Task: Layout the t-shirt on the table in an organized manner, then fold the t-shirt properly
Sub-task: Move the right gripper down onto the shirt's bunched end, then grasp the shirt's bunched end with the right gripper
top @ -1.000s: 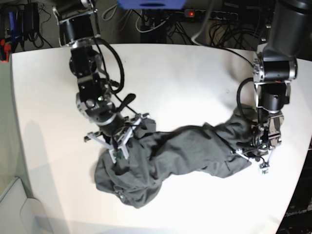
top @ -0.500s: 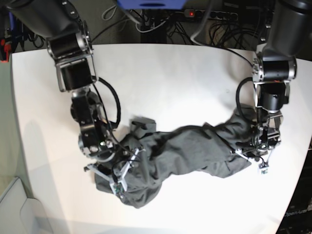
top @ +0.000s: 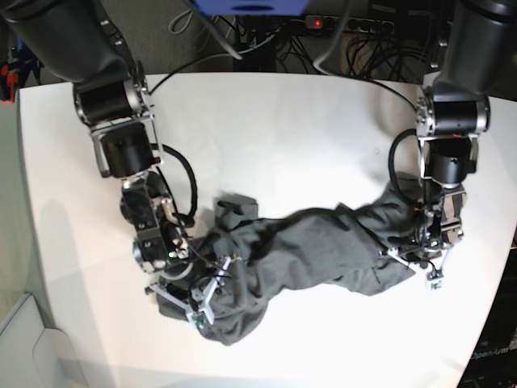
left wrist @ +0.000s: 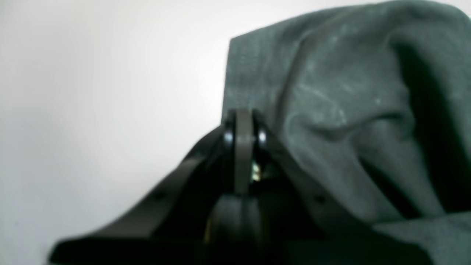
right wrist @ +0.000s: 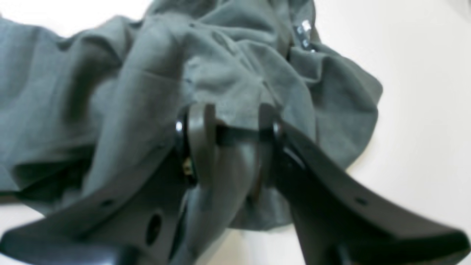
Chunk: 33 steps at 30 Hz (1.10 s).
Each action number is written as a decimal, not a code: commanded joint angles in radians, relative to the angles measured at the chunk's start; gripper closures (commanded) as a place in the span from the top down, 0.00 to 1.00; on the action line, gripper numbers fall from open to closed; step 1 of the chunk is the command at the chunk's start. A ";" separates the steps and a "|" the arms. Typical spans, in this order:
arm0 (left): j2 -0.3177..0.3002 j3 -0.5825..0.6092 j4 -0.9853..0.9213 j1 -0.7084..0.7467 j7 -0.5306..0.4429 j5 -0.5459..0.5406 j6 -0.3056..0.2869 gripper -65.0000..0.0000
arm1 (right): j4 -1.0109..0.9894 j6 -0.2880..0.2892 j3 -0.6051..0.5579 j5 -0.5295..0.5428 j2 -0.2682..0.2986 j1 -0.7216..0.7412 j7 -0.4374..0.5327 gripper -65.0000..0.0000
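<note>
The dark grey t-shirt lies crumpled in a long band across the near half of the white table. My left gripper is at the shirt's right end. In the left wrist view its jaws are shut on the hem of the t-shirt. My right gripper hovers just above the bunched left end. In the right wrist view it is open, its fingers astride a fold of the t-shirt. A small white label mark shows beyond it.
Cables and a power strip run behind the table's far edge. The table's left edge curves close to the right arm. Bare white tabletop lies in front of the shirt.
My right gripper has opened and moved nearer and lower over the bunched left end. The left gripper has not moved.
</note>
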 commanded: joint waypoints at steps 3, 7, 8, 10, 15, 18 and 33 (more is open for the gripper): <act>0.010 0.001 0.013 -0.032 -0.003 -0.001 -0.004 0.00 | 0.014 0.005 0.001 0.006 -0.012 0.036 0.029 0.33; 0.014 0.001 0.013 -0.032 -0.003 -0.001 -0.004 0.00 | -0.066 0.005 0.001 0.006 -0.019 0.050 0.055 0.33; 0.016 0.001 0.013 -0.032 -0.003 -0.001 -0.004 0.00 | -0.087 0.005 0.001 0.006 -0.025 0.053 0.073 0.33; 0.016 0.001 0.013 -0.032 -0.003 -0.001 -0.004 0.00 | -0.135 0.005 -0.001 0.006 -0.030 0.054 0.107 0.33; 0.016 0.001 0.013 -0.032 -0.003 -0.001 -0.004 0.00 | -0.153 0.005 -0.001 0.006 -0.033 0.056 0.159 0.31; 0.016 0.001 0.013 -0.026 -0.003 -0.001 -0.004 0.00 | -0.151 0.005 -0.001 0.003 -0.033 0.056 0.165 0.16; 0.010 0.001 0.019 -0.018 -0.005 -0.001 -0.004 0.00 | -0.050 0.002 0.007 0.003 0.007 0.027 0.133 0.00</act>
